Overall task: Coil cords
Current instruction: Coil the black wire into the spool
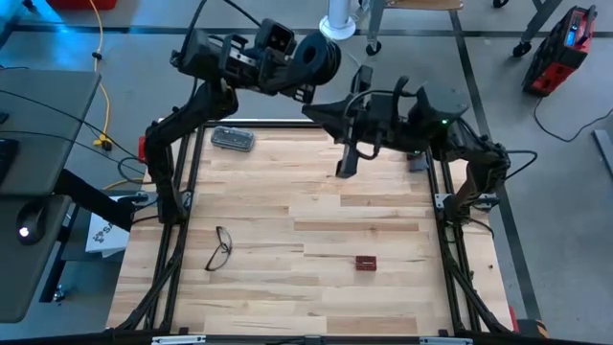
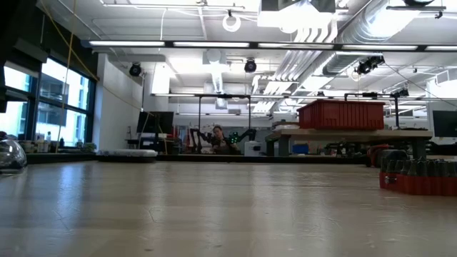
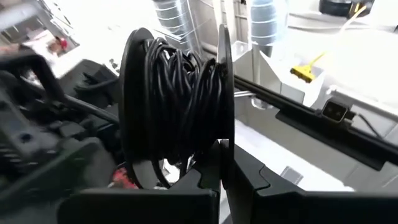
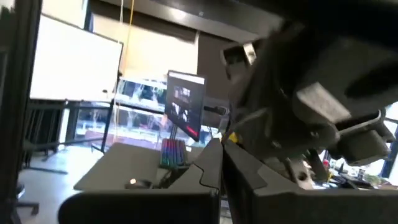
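A round black reel (image 3: 177,106) wound full of thin black cord is held by my left gripper (image 3: 225,177) high above the table's far edge; in the high view the reel (image 1: 318,57) shows beyond the table's wooden top. My right gripper (image 4: 221,177) shows its fingers shut, and it hangs in the air just to the right of the reel (image 1: 321,108), pointing toward the table's left. No loose cord between the reel and my right gripper can be made out. My left gripper pinches the rim of one of the reel's flat side discs (image 3: 225,134) between its two fingers. The reel stands on edge above the fingers, lifted clear of the table, with the wound cord (image 3: 180,93) beside the held disc.
Black-framed eyeglasses (image 1: 219,248) lie at the table's near left. A small dark red block (image 1: 366,262) lies at the near middle and also shows in the low view (image 2: 418,178). A clear case (image 1: 233,139) lies at the far left. A person (image 2: 218,137) sits far behind.
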